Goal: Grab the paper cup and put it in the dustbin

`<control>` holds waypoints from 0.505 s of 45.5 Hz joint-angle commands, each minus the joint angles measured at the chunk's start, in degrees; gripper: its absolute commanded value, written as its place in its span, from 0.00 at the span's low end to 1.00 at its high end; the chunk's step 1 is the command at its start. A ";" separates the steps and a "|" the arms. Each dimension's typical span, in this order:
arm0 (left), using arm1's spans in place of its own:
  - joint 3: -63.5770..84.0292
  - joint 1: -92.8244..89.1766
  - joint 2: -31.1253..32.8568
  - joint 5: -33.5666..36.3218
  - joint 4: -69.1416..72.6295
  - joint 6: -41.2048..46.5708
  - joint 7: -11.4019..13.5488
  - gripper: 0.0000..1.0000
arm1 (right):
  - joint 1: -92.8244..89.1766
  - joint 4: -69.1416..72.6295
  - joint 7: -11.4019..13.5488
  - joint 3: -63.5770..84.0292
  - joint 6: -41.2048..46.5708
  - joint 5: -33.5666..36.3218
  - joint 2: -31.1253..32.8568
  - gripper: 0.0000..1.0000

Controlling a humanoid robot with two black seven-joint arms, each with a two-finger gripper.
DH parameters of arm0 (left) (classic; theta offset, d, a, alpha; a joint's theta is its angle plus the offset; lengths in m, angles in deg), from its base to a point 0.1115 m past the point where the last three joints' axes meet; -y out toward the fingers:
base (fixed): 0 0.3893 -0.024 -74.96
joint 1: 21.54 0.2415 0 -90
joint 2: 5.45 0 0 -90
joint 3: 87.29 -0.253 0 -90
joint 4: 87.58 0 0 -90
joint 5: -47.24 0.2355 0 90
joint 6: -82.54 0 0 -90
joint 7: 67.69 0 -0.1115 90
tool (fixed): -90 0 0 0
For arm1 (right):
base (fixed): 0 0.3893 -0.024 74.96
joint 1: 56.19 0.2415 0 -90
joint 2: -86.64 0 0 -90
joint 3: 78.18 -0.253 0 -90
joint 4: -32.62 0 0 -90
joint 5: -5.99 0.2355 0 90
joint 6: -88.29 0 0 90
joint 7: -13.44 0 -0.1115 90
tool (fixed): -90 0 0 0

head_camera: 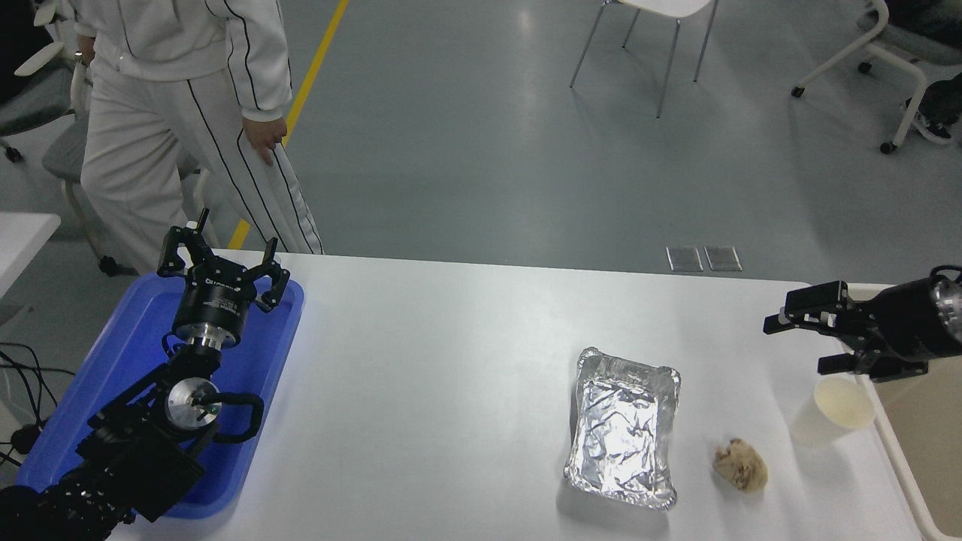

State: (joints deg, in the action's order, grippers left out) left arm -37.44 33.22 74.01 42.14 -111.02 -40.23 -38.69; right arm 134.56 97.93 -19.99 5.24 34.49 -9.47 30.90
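Nothing is done yet — the cup [830, 412] is standing upright near the tabletop's [451, 361] right edge, beside the dustbin [921, 421]. The right tool [808, 338] is hovering just behind it, spread wide and empty — grasp, lift and drop remain.

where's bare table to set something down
The widest bare patch lies between the blue tray and the foil tray. It's crowded at the right: paper wad, paper cup, right gripper above it.
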 commanded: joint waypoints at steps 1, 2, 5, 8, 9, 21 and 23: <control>-0.01 0.00 -0.01 0.00 0.06 0.08 0.00 1.00 | 6.73 2.97 14.16 3.07 5.11 -5.55 -1.30 1.00; -0.01 0.00 -0.01 0.00 0.06 0.08 0.00 1.00 | 7.35 3.50 15.83 3.07 5.11 -5.55 -1.30 1.00; -0.01 0.00 -0.01 0.00 -0.03 0.08 0.00 1.00 | 9.81 5.08 19.45 3.07 5.29 -5.55 -1.21 1.00; -0.01 0.00 -0.01 0.00 0.06 0.08 0.00 1.00 | 12.36 7.01 20.86 3.16 6.16 -5.63 -1.30 1.00; -0.01 0.00 -0.01 0.00 0.06 0.08 0.00 1.00 | 13.32 7.72 20.86 3.16 6.60 -5.63 -1.30 1.00; -0.01 0.00 -0.01 0.00 0.06 0.08 0.00 1.00 | 23.26 11.85 20.77 3.16 8.80 -5.55 -2.09 1.00; -0.01 0.00 0.08 0.00 0.06 0.08 0.00 1.00 | 23.88 11.85 20.77 3.07 8.80 -5.55 -2.09 1.00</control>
State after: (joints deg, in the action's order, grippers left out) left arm -37.45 33.22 74.01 42.14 -110.96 -40.16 -38.69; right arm 150.93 106.63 -1.41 8.15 41.85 -14.53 29.42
